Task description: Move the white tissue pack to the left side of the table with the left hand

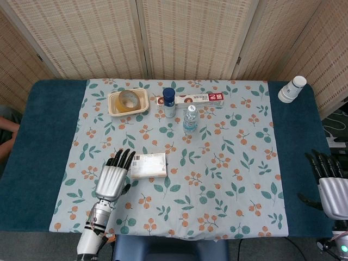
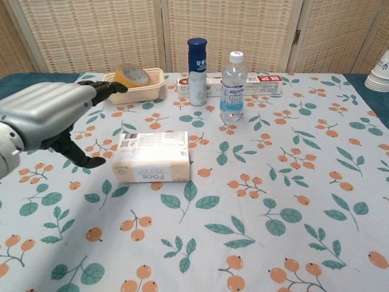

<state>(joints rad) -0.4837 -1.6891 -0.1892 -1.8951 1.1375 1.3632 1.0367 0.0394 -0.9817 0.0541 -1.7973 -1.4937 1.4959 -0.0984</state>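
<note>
The white tissue pack lies flat near the middle of the flowered cloth, its printed label facing the front. My left hand hovers just left of the pack, fingers spread and holding nothing; I cannot tell whether it touches the pack. My right hand hovers over the table's right front corner, fingers apart and empty; the chest view does not show it.
At the back stand a beige tray with a tape roll, a blue-capped can, a water bottle and a long red-and-white box. Stacked paper cups sit at the far right.
</note>
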